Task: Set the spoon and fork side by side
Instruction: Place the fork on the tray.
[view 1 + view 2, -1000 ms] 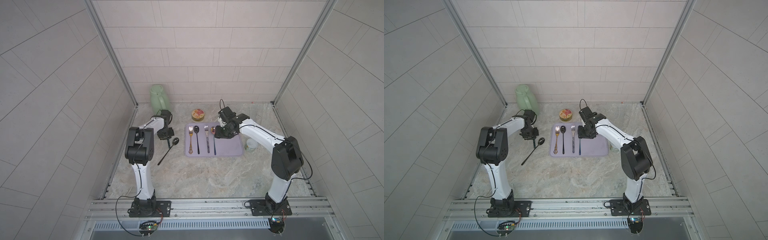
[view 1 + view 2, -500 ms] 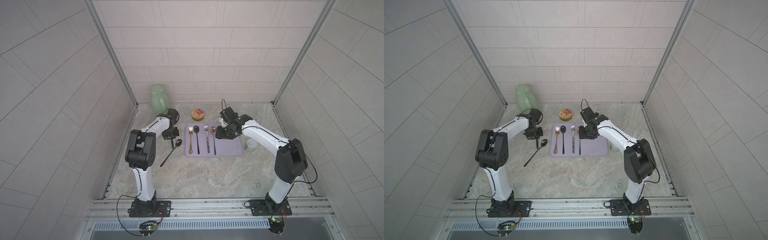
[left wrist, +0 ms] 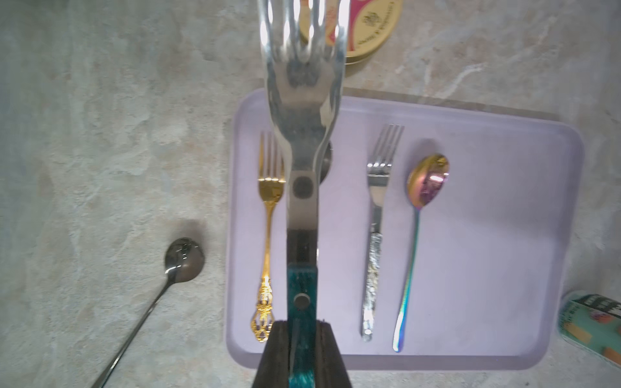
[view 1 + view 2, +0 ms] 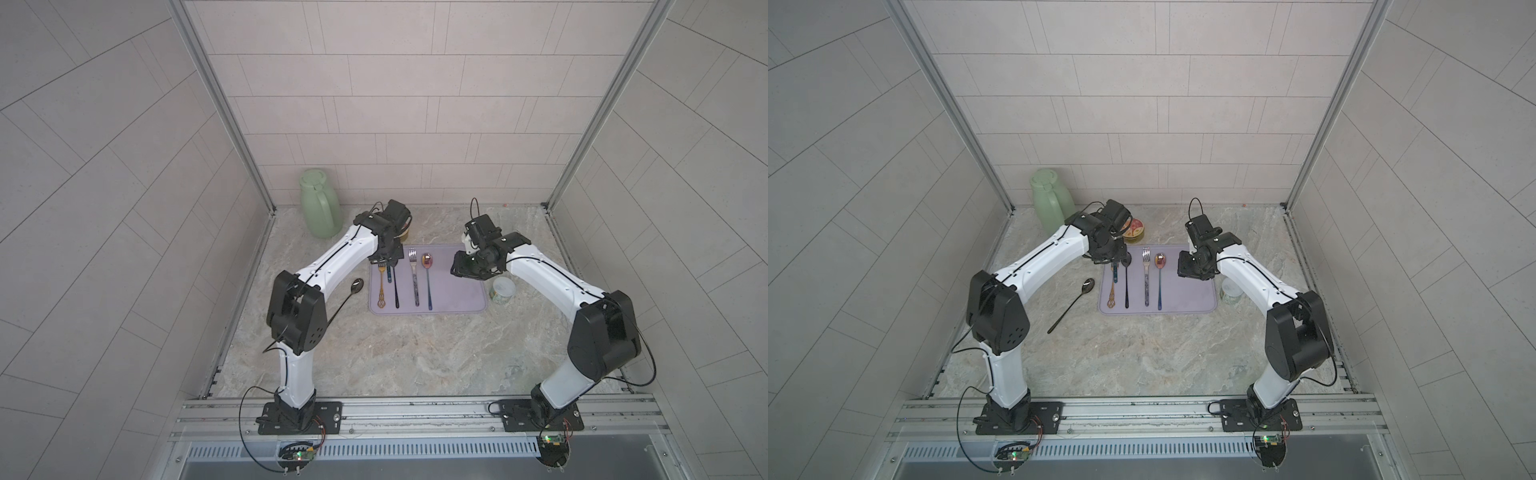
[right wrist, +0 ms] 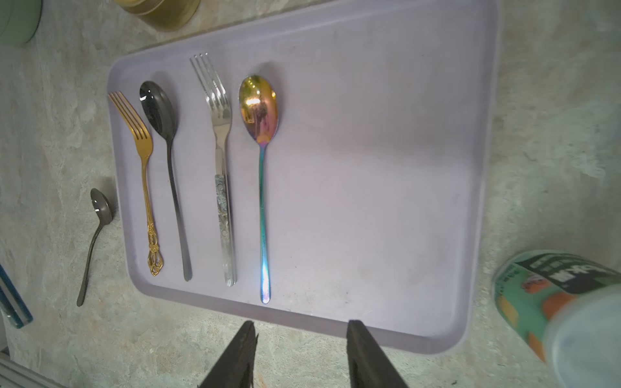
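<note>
Marble bench (image 4: 395, 353), purple tray (image 4: 457, 291) in the middle. Over it the left jaws grip a teal-handled fork (image 3: 302, 208); right jaws parted, empty.

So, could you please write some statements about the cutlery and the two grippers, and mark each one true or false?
1. The left gripper clamps a teal-handled fork. True.
2. Five pieces of cutlery lie on the lilac tray. False: four lie there, a gold fork, a black spoon, a silver fork and a rainbow spoon.
3. The small dark spoon lies on the table, off the tray. True.
4. The right gripper grips the rainbow spoon. False: its jaws are open and empty, and that spoon lies on the tray.
</note>
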